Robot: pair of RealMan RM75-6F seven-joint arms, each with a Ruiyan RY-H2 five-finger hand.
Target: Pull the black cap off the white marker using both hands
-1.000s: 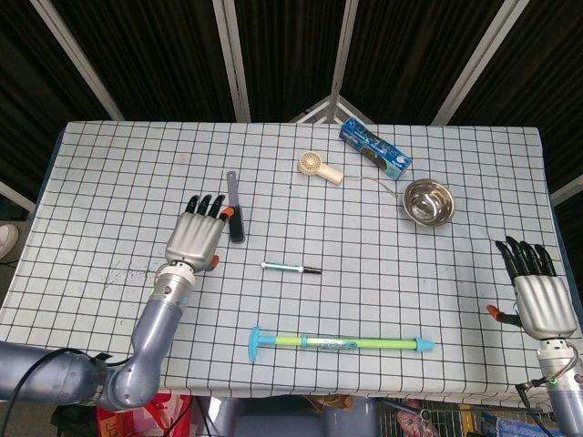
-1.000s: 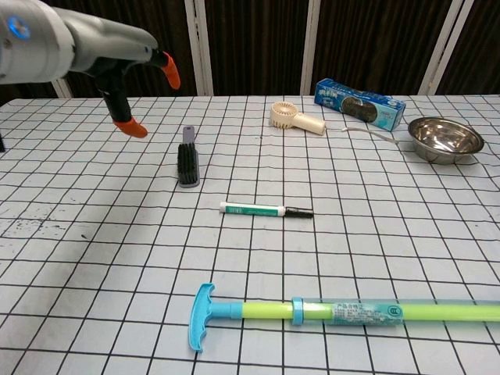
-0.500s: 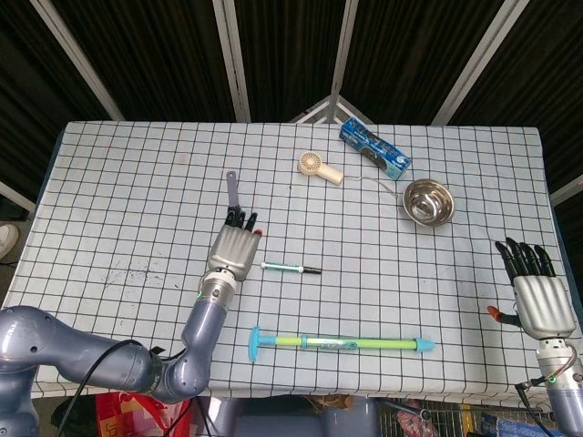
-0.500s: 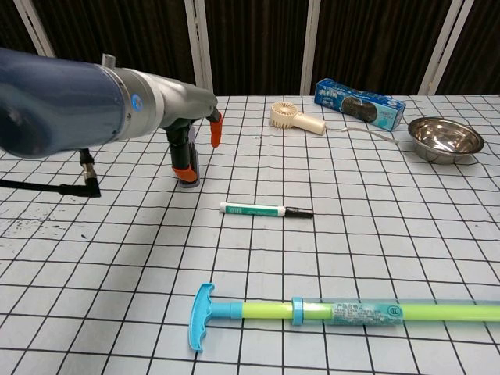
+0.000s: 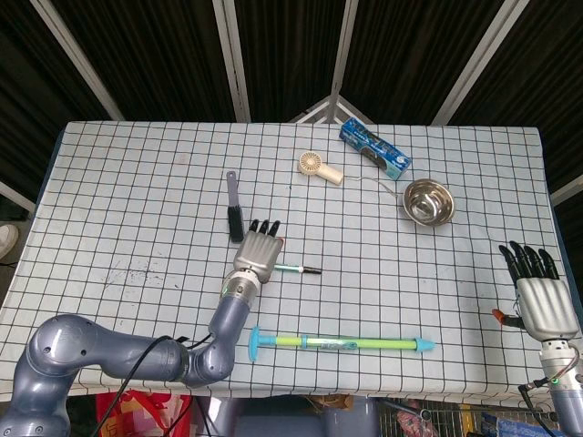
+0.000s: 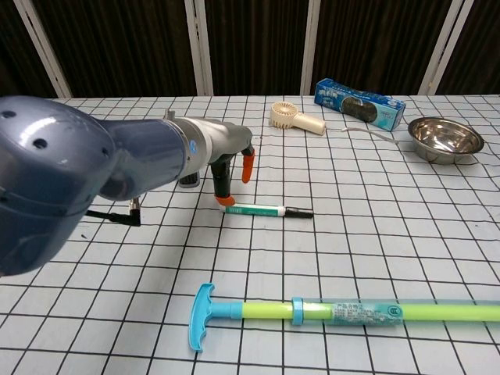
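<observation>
Marker: the white marker [image 5: 289,269] lies flat on the checked table [image 5: 118,182], long axis left to right, black cap [image 6: 298,212] at its right end.
Left hand: left hand [image 5: 259,252] hovers over the marker's uncapped end, fingers spread, holding nothing (contact unclear).
Right hand: right hand [image 5: 541,299] spread, empty, well apart to the marker's right.
Nearer: left.
Hidden: the arm blocks the palm in the chest view.

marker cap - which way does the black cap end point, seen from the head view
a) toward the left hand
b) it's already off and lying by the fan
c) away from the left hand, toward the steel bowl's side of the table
c: the black cap sits on the end of the white marker far from the left hand, which is over the marker's other end.
</observation>
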